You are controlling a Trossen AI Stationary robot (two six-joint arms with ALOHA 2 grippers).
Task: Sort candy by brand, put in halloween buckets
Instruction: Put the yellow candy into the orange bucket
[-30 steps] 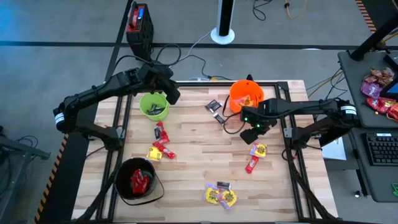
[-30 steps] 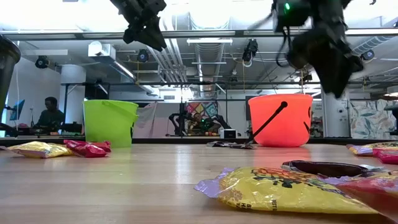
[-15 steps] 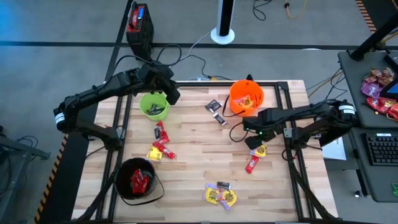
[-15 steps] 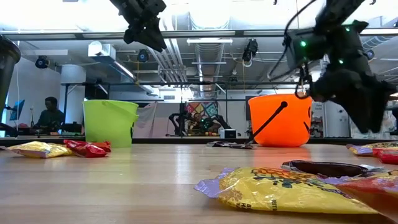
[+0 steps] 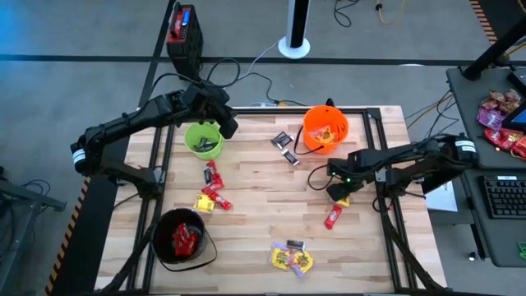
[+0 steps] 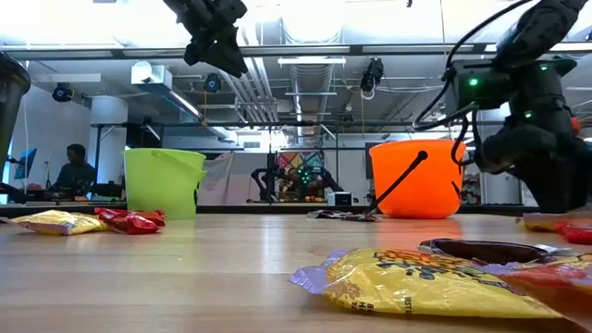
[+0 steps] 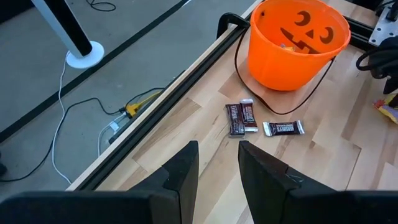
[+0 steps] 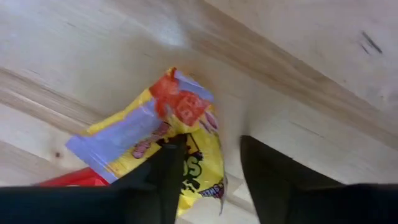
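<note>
Right wrist view alone shows yellow candy (image 8: pixel 186 165) between end-effector fingers (image 8: pixel 168 174) — seemingly ungripped.

I count three halloween buckets: one lime green bucket (image 5: pixel 202 140), one orange pumpkin bucket (image 5: pixel 325 129) and one black bucket (image 5: pixel 179 238).

Three dark-wrapped bars (image 7: pixel 241 118) lie by the orange one.

Beside the green one there is one yellow packet (image 5: pixel 203 203) and at least three red candies (image 5: pixel 215 191); the exact number I cannot make out.

Near the front edge are two yellow packets (image 5: pixel 292 261) and one dark bar (image 5: pixel 294 244).

On my right side lie one yellow candy (image 8: pixel 186 168) and one red candy (image 5: pixel 332 216).

The sweets inside the buckets I cannot count.

I have two arms, so two claws: my left claw (image 5: pixel 230 127) and my right claw (image 5: pixel 339 195).
</note>
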